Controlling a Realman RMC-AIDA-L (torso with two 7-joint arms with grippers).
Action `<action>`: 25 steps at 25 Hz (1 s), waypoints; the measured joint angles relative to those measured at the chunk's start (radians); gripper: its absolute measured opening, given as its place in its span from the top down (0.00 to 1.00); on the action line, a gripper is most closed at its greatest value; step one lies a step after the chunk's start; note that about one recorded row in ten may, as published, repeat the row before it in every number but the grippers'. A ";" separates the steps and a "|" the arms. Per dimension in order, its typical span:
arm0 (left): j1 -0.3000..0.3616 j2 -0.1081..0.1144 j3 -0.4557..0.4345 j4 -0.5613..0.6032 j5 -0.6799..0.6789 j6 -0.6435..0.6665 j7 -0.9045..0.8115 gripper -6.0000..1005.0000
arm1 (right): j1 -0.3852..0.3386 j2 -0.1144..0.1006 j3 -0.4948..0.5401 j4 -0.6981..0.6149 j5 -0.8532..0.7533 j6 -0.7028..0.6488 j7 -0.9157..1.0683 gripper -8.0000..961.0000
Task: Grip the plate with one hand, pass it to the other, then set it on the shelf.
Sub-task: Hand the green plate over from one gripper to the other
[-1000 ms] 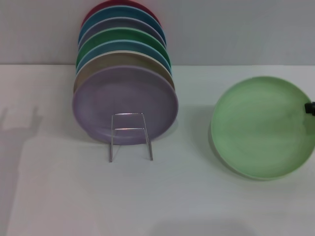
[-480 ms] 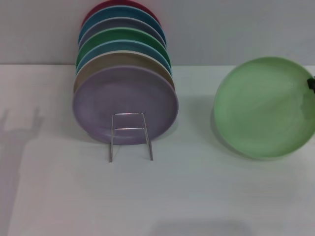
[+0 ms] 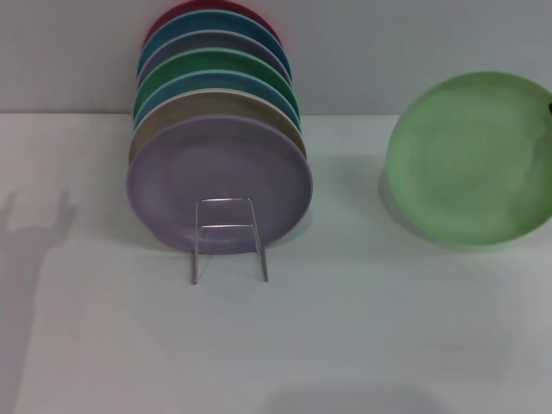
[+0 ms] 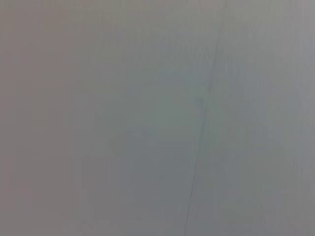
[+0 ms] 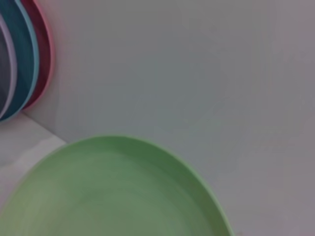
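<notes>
White worktop (image 3: 345, 345) below a pale wall (image 3: 388, 43), with a faint grey shadow near the left edge. Left gripper nowhere to be seen; nothing but a plain grey surface in the left wrist view. Left of the worktop's middle and towards its back edge, a row of plates standing on edge, leaning one behind another: lavender plate (image 3: 220, 177) in front, then tan, light blue, dark green, grey-lilac, teal and red at the back against the wall. Just in front of the lavender plate, the wire shelf (image 3: 229, 237), its upright loop overlapping that plate's lower part. Well apart from these, over the worktop's back right corner, the mint-green plate (image 3: 470, 155), lifted clear of the surface and tilted with its face towards the head camera. Clamped on its right rim, the right gripper (image 3: 549, 108), showing only as a dark sliver.
</notes>
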 joint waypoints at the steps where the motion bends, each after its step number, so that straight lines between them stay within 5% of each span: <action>1: 0.000 0.000 0.000 0.000 0.000 0.000 0.000 0.17 | -0.008 0.000 -0.017 0.003 -0.006 -0.026 0.000 0.97; 25: -0.008 0.002 -0.007 0.004 0.000 -0.012 0.000 0.17 | -0.143 0.002 -0.308 -0.024 -0.046 -0.508 -0.009 0.97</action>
